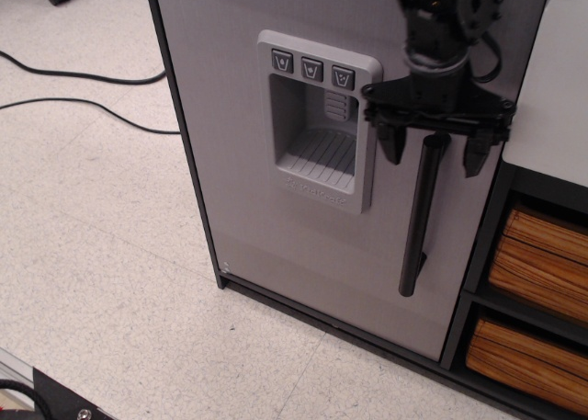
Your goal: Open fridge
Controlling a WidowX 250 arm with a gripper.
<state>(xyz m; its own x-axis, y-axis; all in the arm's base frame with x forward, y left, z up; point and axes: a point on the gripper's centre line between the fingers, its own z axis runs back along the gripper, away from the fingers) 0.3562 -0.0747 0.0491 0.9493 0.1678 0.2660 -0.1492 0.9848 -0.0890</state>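
The fridge (248, 190) is a small black-framed cabinet with a grey brushed door, which is closed. A moulded dispenser recess (315, 117) with three buttons sits in the door's middle. A black vertical bar handle (418, 218) runs down the door's right side. My gripper (435, 152) is black and hangs at the handle's upper end. It is open, with one finger (393, 142) left of the bar and the other to its right. The fingers do not close on the bar. The fridge's interior is hidden.
A black shelf unit with orange wood-grain drawer fronts (537, 264) stands right of the fridge, under a grey top (551, 98). Black cables (83, 75) lie on the speckled floor at the left. A dark base edge (46, 397) shows at the bottom left.
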